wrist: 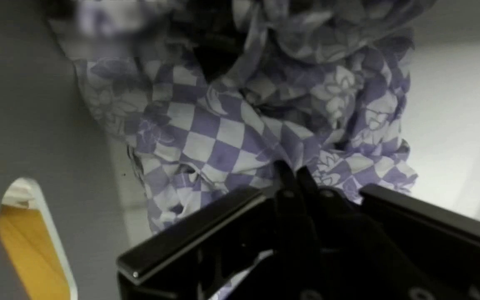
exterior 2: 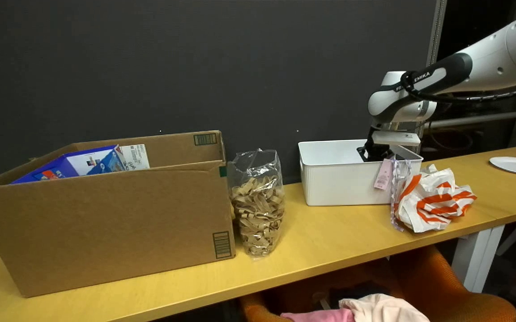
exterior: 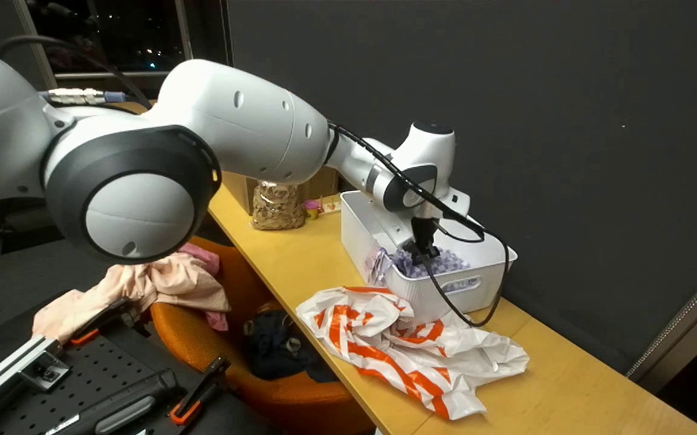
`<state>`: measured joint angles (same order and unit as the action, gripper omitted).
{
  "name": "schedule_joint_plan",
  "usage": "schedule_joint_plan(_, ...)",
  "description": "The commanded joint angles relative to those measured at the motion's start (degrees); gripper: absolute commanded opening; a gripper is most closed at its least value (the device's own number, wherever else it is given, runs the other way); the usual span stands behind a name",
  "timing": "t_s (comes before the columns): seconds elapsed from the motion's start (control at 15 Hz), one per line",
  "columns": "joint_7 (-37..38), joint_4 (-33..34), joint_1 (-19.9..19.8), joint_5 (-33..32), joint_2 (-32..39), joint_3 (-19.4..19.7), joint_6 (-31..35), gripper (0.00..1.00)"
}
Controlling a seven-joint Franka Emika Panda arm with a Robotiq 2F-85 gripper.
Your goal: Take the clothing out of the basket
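Observation:
The clothing is a purple and white checked, flowered fabric [wrist: 215,137] bunched inside the white basket [exterior 2: 343,185]. It also shows in an exterior view [exterior: 448,261], where part of it drapes over the basket's rim. In an exterior view a patterned strip [exterior 2: 394,192] and a pink tag [exterior 2: 383,174] hang down outside the basket wall. My gripper [wrist: 292,168] points down into the basket, its fingertips close together with fabric gathered between them. The gripper also shows in an exterior view [exterior: 424,251], against the clothing. Its fingertips are hidden by the basket wall in an exterior view [exterior 2: 372,154].
A crumpled white and orange plastic bag [exterior: 396,356] lies against the basket. A clear bag of brown shreds [exterior 2: 258,214] and a large cardboard box [exterior 2: 128,232] stand on the same table. A dark wall [exterior: 541,151] rises behind. An orange chair [exterior: 288,393] stands beside the table.

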<state>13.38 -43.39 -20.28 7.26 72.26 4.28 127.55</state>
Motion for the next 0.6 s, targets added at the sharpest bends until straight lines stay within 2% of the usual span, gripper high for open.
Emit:
schedule_joint_plan(0.0,1.79,-7.28,0.54,-0.44,-10.06,1.25,-4.65,0.01)
schedule_joint_plan(0.27,3.01,-15.85,1.74,-0.89,-20.32,2.24,-7.78,0.01)
schedule_joint_plan(0.53,4.33,-26.33,4.98,-2.59,-30.16,2.82,-9.6,0.01)
